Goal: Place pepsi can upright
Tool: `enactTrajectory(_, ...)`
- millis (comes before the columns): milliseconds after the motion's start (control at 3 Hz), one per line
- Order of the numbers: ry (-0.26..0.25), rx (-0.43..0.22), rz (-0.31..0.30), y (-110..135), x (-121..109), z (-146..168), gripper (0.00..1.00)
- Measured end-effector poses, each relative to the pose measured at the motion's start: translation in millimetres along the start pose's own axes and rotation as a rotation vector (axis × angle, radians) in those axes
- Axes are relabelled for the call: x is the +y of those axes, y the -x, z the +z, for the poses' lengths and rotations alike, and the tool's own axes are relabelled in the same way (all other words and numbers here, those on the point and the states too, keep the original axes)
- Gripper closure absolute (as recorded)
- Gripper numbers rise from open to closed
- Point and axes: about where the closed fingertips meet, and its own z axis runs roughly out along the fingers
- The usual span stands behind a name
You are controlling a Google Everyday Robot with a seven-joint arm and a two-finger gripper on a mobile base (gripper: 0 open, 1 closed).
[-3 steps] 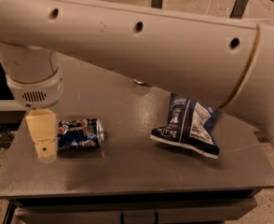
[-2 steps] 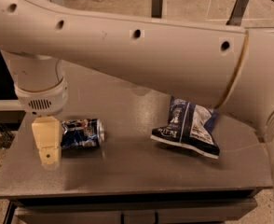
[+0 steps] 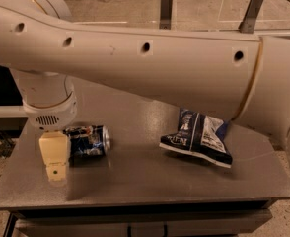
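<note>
Your cream gripper (image 3: 55, 169) at eight o'clock overlaps the dark blue can (image 3: 90, 140); the bag (image 3: 199, 139) is blue and white.

Pepsi can (image 3: 90, 140) lies sideways on grey surface (image 3: 150, 179); tool (image 3: 54, 157) low at can's far end from chip bag (image 3: 197, 138).

The gripper (image 3: 55, 163) crowds the pepsi can (image 3: 90, 140); bare table (image 3: 135, 181) separates can from chip bag (image 3: 200, 138).

Tool (image 3: 56, 174) shifted right, lower; now overlaps pepsi can (image 3: 89, 140) left end.
</note>
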Motion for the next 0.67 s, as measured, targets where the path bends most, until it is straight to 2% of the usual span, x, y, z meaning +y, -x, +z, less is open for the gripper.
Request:
enactTrajectory(333,-0.004,-0.003,-0.001,0.7,0.1,-0.2,0.19)
enactTrajectory(667,-0.007,-0.005,-0.001,1.3,0.1,-0.4,0.42)
